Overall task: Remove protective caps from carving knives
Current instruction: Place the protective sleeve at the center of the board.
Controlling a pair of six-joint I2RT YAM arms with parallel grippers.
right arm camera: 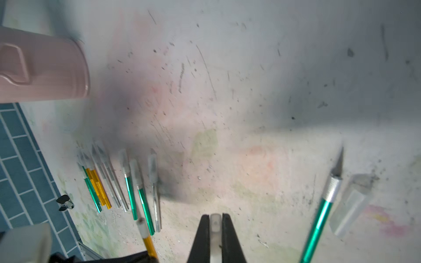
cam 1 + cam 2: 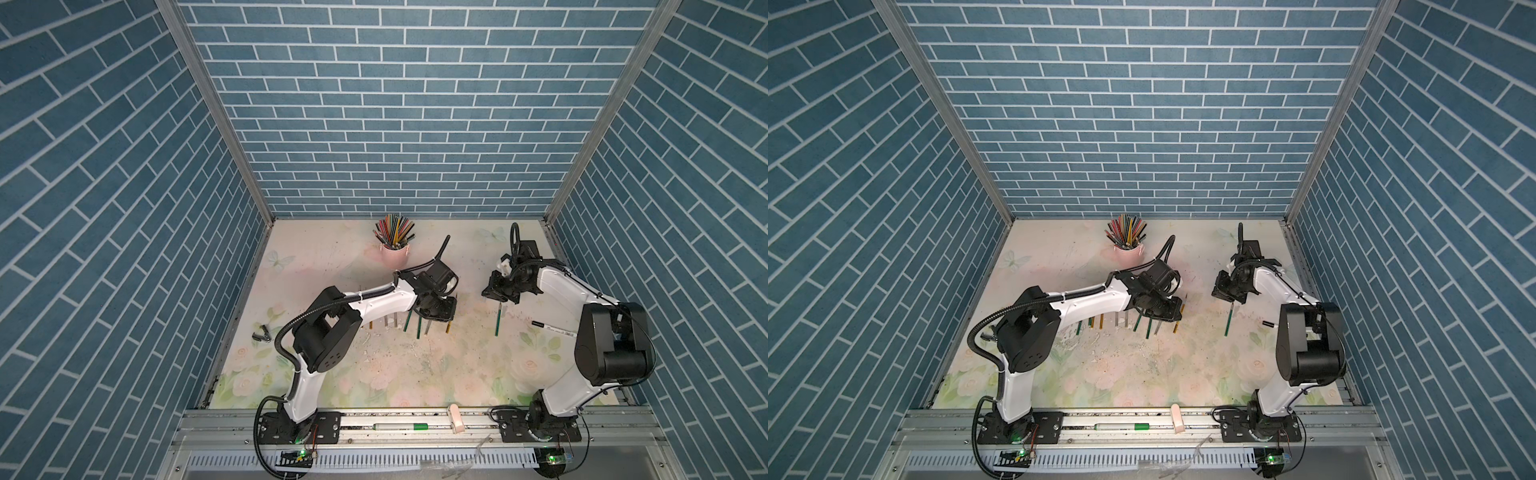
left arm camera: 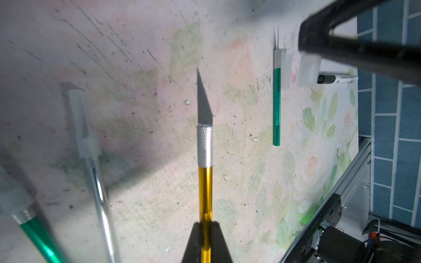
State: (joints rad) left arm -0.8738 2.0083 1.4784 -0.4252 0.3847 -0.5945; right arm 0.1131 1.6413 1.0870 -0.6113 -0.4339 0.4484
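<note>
Left wrist view: the gold carving knife, blade bare, juts ahead of the left gripper clamped on its handle, while the right gripper pinches a protective cap, both best lowered flat beside the green knife beyond.

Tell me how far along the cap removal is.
Done: one green knife lies bare, its loose cap beside it. In hand: left gripper holds the uncapped gold knife, right gripper a translucent cap. Left: the row of capped knives.

Glossy gold metal knife, knurled silver collar, matt grey blade; translucent plastic cap.
</note>
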